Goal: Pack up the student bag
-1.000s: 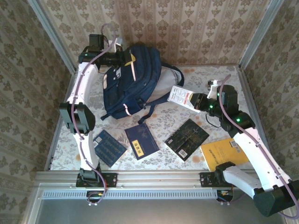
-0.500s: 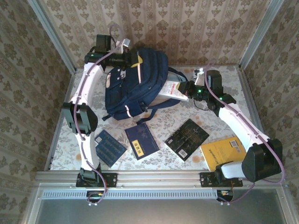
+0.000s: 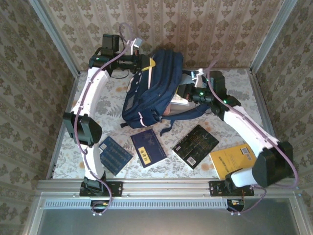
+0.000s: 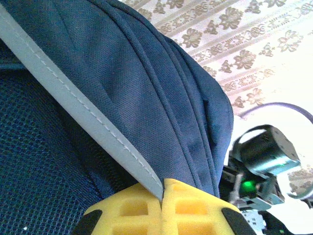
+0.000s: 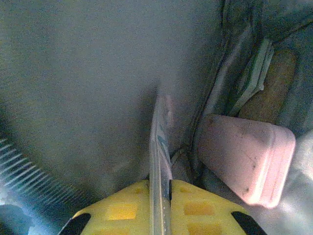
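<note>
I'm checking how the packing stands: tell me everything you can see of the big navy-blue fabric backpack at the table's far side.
The navy-blue fabric backpack has pale trim stripes and dark straps trailing on the floral table. It is tipped up at the far middle, a grey strip at its top pinched in the shut left gripper. The right gripper, shut on a thin white booklet, reaches into its open grey-lined side.

Most of the thin white booklet (image 3: 180, 101) is hidden inside the mouth of the large navy-blue fabric backpack (image 3: 151, 88). From the right wrist it is edge-on (image 5: 160, 142), its cover unreadable, and the grey lining (image 5: 73, 73) around it is a blur. The right arm (image 3: 244, 128) covers a corner of the flat yellow book (image 3: 226, 157), whose print is too small to read.
</note>
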`<state>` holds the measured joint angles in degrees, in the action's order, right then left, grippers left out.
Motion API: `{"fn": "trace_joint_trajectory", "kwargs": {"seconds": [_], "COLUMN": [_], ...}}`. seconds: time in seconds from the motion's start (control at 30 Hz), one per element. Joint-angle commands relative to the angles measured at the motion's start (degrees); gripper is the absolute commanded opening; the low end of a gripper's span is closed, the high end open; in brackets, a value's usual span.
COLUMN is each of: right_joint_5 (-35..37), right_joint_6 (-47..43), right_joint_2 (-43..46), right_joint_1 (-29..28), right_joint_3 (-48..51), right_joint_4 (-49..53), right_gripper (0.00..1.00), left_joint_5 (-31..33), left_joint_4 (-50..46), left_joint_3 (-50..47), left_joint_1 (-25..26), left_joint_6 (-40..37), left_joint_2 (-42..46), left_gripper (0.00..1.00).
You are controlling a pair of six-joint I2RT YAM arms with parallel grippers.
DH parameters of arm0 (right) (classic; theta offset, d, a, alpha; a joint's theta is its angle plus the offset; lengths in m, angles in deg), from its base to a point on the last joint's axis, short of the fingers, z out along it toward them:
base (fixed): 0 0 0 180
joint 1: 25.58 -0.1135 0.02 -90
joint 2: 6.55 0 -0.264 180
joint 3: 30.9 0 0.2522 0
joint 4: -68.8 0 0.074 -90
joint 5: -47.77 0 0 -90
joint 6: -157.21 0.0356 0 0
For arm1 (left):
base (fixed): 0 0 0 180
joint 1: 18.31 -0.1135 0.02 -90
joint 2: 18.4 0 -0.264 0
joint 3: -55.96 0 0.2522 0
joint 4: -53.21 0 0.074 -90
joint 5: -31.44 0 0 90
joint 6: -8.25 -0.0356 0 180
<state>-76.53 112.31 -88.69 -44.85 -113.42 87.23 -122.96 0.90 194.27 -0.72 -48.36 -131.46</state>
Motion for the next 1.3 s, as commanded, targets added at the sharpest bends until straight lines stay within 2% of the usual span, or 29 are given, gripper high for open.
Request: {"fn": "trace_joint_trajectory", "kwargs": {"seconds": [0.0,0.1,0.17,0.23,0.3,0.4,0.5,0.57,0.67,0.9,1.07,1.13,1.23,1.27], "right_joint_5": [3.07,5.32,7.19,8.98,10.32,10.8,11.44,12.18,13.1,18.72,23.64,20.36,15.12,14.75], "right_joint_6": [1.17,3.8,5.55,7.85,8.97,9.83,9.43,7.94,4.95,-3.73,-1.27,3.14,7.88,7.75], "right_joint_2": [-7.34,-13.97,-18.08,-22.35,-25.61,-29.95,-30.63,-29.67,-26.55,-16.72,-9.51,-5.74,0.11,1.58], "right_joint_1": [-2.51,-4.48,-5.5,-6.34,-6.88,-7.36,-7.29,-7.25,-7.1,-6.53,-3.51,-0.11,3.81,4.26], "right_joint_3": [-6.15,-10.97,-13.74,-16.43,-18.97,-22.81,-23.68,-23.11,-21.3,-15.86,-9.6,-4.52,6.66,8.43], "right_joint_4": [6.36,7.32,7.46,6.28,6.3,6.64,5.87,5.87,5.96,8.57,8.3,5.18,-8.39,-9.68], "right_gripper": [0.01,0.06,0.13,0.15,0.22,0.4,0.59,0.67,0.72,0.99,1.0,1.0,1.0,1.0], "left_joint_5": [-7.28,-7.96,-8.18,-8.37,-8.4,-8.29,-7.86,-7.69,-6.69,-2.13,9.21,13.62,17.25,18.47], "left_joint_4": [9.0,9.7,9.86,9.96,9.98,9.98,10.39,10.86,10.19,5.94,-2.41,-6.18,-8.95,-10.23], "left_joint_3": [1.14,1.26,1.42,1.48,1.49,1.45,1.06,0.78,0.62,0.83,2.98,5.4,8.84,10.13], "left_joint_1": [0.25,0.35,0.35,0.42,0.26,-0.37,-1.4,-1.99,-2.85,-5.59,-9.56,-10.41,-10.43,-10.29], "left_joint_6": [-1.31,-1.13,-0.97,-0.97,-1.03,-0.96,-0.37,0.09,-0.07,-2.31,-5.81,-8.28,-10.66,-11.6], "left_joint_2": [5.04,4.92,4.67,4.36,4.08,3.82,3.85,3.96,3.98,3.05,0.84,-0.31,-2.26,-3.1], "left_gripper": [0.0,0.0,0.0,0.0,0.0,0.0,0.0,0.0,0.0,0.0,0.0,0.0,0.0,0.0]}}
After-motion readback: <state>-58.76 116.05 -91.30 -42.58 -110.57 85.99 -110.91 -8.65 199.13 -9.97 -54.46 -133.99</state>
